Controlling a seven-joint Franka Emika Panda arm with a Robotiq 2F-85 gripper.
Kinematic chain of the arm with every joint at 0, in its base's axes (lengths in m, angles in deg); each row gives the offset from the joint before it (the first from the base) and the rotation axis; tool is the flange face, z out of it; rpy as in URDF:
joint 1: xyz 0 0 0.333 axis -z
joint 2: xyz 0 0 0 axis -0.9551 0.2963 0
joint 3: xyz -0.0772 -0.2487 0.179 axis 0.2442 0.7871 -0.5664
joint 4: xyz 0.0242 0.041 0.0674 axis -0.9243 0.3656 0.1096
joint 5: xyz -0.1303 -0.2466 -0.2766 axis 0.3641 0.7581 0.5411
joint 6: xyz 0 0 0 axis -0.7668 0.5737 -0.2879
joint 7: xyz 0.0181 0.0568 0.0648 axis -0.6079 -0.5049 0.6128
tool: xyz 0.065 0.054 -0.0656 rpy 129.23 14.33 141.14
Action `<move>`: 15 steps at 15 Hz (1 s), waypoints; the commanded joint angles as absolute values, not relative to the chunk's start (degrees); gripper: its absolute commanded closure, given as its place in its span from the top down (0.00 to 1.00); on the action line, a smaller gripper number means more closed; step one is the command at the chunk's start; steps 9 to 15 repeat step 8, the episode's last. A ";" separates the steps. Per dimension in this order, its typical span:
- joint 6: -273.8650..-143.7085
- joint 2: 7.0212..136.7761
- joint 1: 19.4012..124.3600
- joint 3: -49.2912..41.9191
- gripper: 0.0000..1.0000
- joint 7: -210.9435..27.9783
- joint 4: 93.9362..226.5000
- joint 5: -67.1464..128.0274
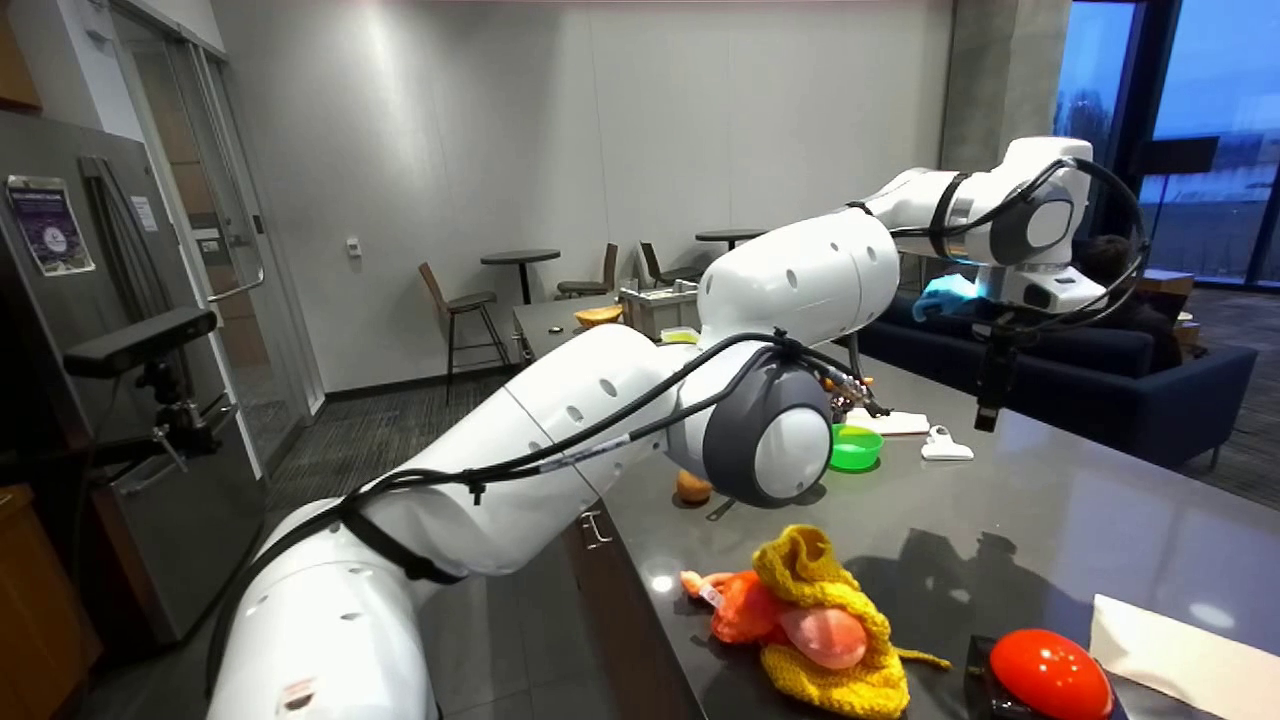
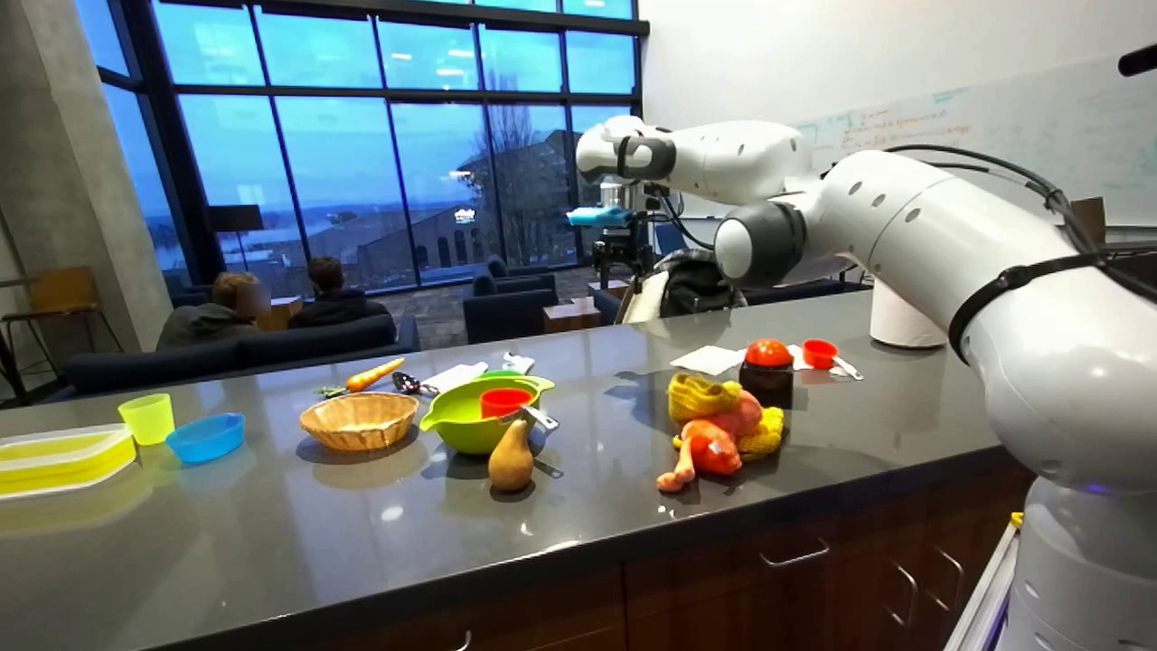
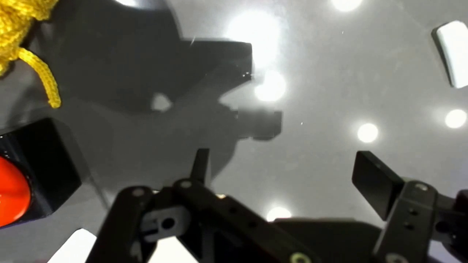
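Red push button [image 3: 12,191] sits in its black housing [image 3: 47,171] on the gray countertop [image 3: 318,146], cut off by the left edge of your wrist view. Above it in that view, a yellow knitted cloth [image 3: 16,33] trails one cord; below it, a white sheet [image 3: 75,244] lies near the housing. Rightward, your gripper [image 3: 283,173] stands spread wide and hangs above the countertop, apart from it. At the right edge you have a white object [image 3: 455,54], partly out of frame.

Reading left to right in an exterior view, you find a yellow rectangular container [image 2: 63,466] at the frame edge, a lime-green cup [image 2: 146,419] just beside it, then a blue bowl [image 2: 206,438]. Next is a wicker basket [image 2: 360,440], with a carrot [image 2: 375,374] lying behind it. A green spouted mixing bowl [image 2: 456,434] holds a red measuring cup [image 2: 506,402]; a brown pear [image 2: 512,458] stands upright in front. Farther right, an orange plush toy [image 2: 710,448] lies partly wrapped in the yellow knitted cloth. Your red push button stands behind this pair, slightly to the right. Beyond it are a second red measuring cup [image 2: 819,353] and a white roll [image 2: 904,316], upright.
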State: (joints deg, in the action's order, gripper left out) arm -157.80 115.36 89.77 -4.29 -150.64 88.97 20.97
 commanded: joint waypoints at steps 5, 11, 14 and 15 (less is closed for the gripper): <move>-157.99 114.53 91.00 -2.95 1.00 -152.43 90.09 22.73; -157.38 115.80 90.97 -4.02 1.00 -150.40 89.98 21.88; -157.38 115.80 90.97 -4.02 1.00 -150.40 89.98 21.88; -157.38 115.80 90.97 -4.02 1.00 -150.40 89.98 21.88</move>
